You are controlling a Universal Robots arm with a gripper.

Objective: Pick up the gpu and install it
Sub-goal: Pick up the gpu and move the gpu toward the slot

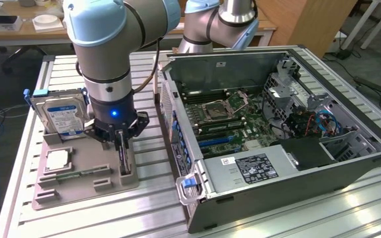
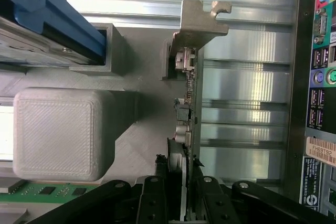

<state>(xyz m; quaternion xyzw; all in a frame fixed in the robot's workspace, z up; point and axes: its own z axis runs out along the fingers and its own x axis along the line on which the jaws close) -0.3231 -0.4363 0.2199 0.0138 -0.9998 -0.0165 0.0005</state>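
Exterior view: bright, even overhead light with soft shadows only. There's a sheen on the counter [image 1: 349, 208] slats at the exterior view's right. The case [image 1: 296, 186] outer wall reads dark. The status light [image 1: 114, 113] on my wrist glows blue and blooms slightly. Wrist view: hard glare on the counter slats, whites clipped. The gpu [image 2: 188, 85] edge is fairly sharp. My hand [image 2: 181, 169], up close, is soft and dark. Mild blur overall.

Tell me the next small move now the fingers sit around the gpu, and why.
Probably a slow, straight lift. The gripper looks closed on the gpu, which stands on edge in a slot of the grey holder. Pulling straight up should keep the card from catching on the slot walls.
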